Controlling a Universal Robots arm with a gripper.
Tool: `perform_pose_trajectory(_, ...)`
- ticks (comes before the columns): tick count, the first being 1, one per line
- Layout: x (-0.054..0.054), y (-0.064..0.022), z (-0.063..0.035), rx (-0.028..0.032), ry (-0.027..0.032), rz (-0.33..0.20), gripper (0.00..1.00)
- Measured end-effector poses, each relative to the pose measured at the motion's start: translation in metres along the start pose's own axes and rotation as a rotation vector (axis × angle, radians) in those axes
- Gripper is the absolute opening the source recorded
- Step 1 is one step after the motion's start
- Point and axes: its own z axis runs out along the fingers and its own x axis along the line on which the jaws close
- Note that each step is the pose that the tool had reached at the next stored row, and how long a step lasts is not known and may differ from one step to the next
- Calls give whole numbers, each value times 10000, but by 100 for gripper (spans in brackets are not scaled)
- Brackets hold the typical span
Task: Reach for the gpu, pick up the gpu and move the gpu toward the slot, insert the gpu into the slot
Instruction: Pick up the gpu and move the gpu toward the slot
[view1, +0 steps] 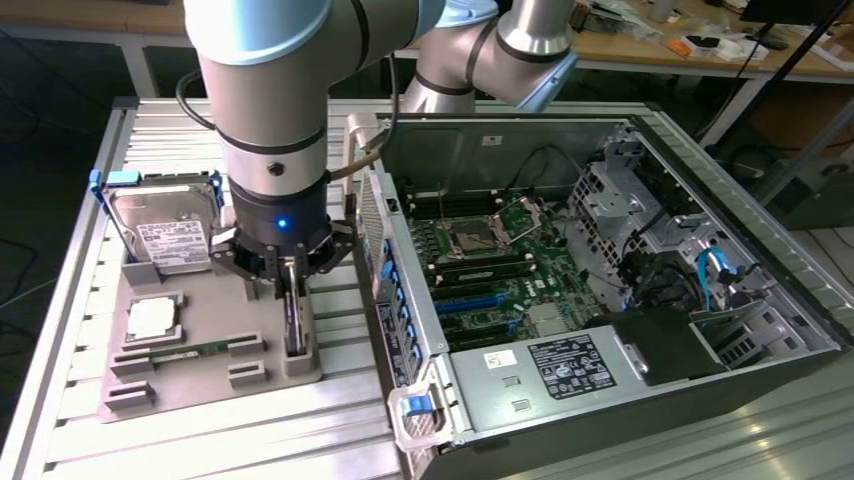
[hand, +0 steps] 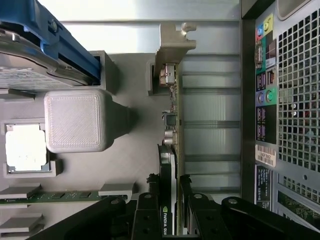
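Gpu: stands on edge in its holder on the grey tray, at the side nearest the case.
Bracket: silver, at the card's end away from the gripper.
Gripper: straight down over the card, at the end opposite the bracket.
Jaws: narrow, one finger against each face of the gpu.
Tray: also holds a hard drive in a blue frame, a CPU and a green memory stick.
Case: lies open just beside the tray, on the exterior view's right.
Slots: blue, on the motherboard inside the case, well apart from the card.
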Motion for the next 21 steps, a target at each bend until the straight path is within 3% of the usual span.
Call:
perform_pose_trajectory(8,-2,5,-126,1,1,0,27)
perform_pose_trajectory(21,-7,24,-515,59,2,0,27)
